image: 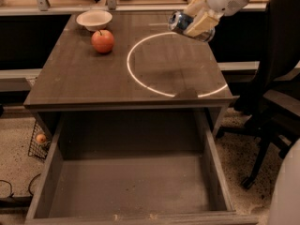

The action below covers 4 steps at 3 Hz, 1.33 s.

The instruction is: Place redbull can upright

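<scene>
The redbull can (180, 21) is blue and silver and lies nearly on its side, silver top pointing left. My gripper (198, 18) is shut on it and holds it in the air above the back right part of the dark wooden table (84, 78). The can hangs clear of the tabletop, over the far edge of a bright ring of light (136, 76) on the table. My white arm comes in from the upper right.
A red apple (102, 41) and a white bowl (94, 19) sit at the table's back left. An open, empty drawer (129, 186) juts out below the front edge. A black office chair (274, 93) stands at the right. A wire basket (38, 142) sits on the floor at left.
</scene>
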Motion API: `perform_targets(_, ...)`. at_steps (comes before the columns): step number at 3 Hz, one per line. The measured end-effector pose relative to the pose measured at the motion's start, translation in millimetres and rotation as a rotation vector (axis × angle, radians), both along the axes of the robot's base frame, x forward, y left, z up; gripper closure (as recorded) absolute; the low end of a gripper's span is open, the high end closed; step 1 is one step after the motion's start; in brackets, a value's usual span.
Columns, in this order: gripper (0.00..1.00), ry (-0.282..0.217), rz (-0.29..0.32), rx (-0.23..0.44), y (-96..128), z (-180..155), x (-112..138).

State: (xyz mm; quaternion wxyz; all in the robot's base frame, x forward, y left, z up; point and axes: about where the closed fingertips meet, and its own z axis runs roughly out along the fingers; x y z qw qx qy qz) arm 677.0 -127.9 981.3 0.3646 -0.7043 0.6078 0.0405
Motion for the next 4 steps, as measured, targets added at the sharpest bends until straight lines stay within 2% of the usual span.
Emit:
perform_targets(1, 1.0, 0.017, 0.001, 0.116, 5.5, 5.2, -13.0)
perform_targets(2, 1.0, 0.003, -0.019, 0.246, 22.3, 14.3, -31.0)
perform_targets(3, 1.0, -0.011, -0.05, 0.329, 36.4, 18.9, -48.1)
perform_targets(4, 1.0, 0.0, -0.048, 0.443, 48.7, 14.1, -53.3)
